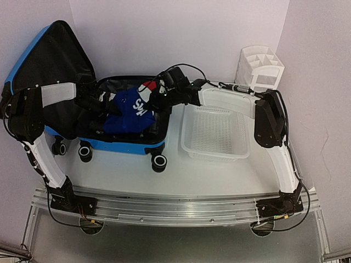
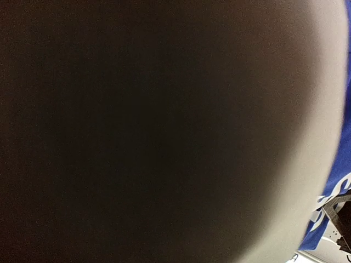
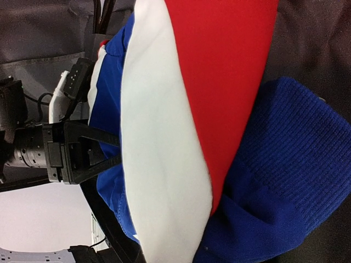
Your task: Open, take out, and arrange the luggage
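**Top view.** The suitcase (image 1: 123, 146) lies open on the left half of the table (image 1: 164, 178). Its lid (image 1: 52, 60) is raised toward the back-left corner, showing black lining edged in blue. 3 wheels (image 1: 159, 162) line its near side. In the base lies a blue garment (image 1: 129, 112) with white lettering, only partly readable, and a red-and-white patch at its far end.

The left gripper (image 1: 107, 107) reaches in from the left. It is black against the black lining, so I cannot tell whether its fingers are spread or closed. The right gripper (image 1: 156, 93) comes in from the right, above the red-and-white patch, with its tips lost among the cloth.

A white perforated basket (image 1: 215, 156) sits just right of the suitcase. A white organizer (image 1: 259, 66) stands behind the basket against the wall.

**Left wrist view.** Nearly the whole view is a dark, unfocused blur from something too close to the lens. Only a sliver of the blue garment (image 2: 335, 200) with white print shows at the lower right edge. The fingers cannot be made out.

**Right wrist view.** Fabric fills the view: a red panel (image 3: 225, 82), a white panel (image 3: 159, 164) and blue ribbed knit (image 3: 285, 164). It hides this gripper's own fingers. The right gripper is clenched, but whether cloth is pinched between its fingers is not visible. The black left gripper pokes out at the left, partly behind the cloth.
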Motion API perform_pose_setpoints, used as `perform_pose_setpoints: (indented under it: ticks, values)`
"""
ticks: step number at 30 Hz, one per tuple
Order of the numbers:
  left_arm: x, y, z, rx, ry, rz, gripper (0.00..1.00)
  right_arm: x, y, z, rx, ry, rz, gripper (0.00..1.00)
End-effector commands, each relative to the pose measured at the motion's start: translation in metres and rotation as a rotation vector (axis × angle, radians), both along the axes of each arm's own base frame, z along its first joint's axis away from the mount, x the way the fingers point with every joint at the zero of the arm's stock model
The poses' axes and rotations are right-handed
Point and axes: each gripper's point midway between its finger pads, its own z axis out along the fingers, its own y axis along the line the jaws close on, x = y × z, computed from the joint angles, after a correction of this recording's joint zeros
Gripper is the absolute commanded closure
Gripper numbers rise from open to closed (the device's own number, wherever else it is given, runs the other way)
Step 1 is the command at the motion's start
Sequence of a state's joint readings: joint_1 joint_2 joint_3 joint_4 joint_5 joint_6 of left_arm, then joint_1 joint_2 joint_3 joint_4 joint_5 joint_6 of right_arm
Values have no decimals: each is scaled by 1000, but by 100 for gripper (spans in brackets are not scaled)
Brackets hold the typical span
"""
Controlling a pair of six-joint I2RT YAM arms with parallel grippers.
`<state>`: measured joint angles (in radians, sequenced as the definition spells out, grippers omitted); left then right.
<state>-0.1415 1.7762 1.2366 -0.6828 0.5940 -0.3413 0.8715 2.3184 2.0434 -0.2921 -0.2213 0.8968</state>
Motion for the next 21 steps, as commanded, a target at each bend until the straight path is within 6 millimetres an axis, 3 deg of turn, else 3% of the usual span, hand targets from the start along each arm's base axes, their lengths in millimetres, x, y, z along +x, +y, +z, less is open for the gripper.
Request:
perform_pose_setpoints:
  ticks: [1,6,11,17,21]
  values:
    - [-12,1,-38,36,94,10,41,10,0,48,86,-61,-16,100]
    - [-3,-29,-16,-77,39,-25,47,11,4,45,93,-52,-16,100]
    - [6,-39,15,-126,-33,-46,68,13,4,47,95,-57,-16,100]
    - [1,-43,23,-160,-21,-54,99,14,8,50,108,-59,-11,100]
    - [5,-44,47,-167,-73,-65,100,13,6,62,117,-80,-9,100]
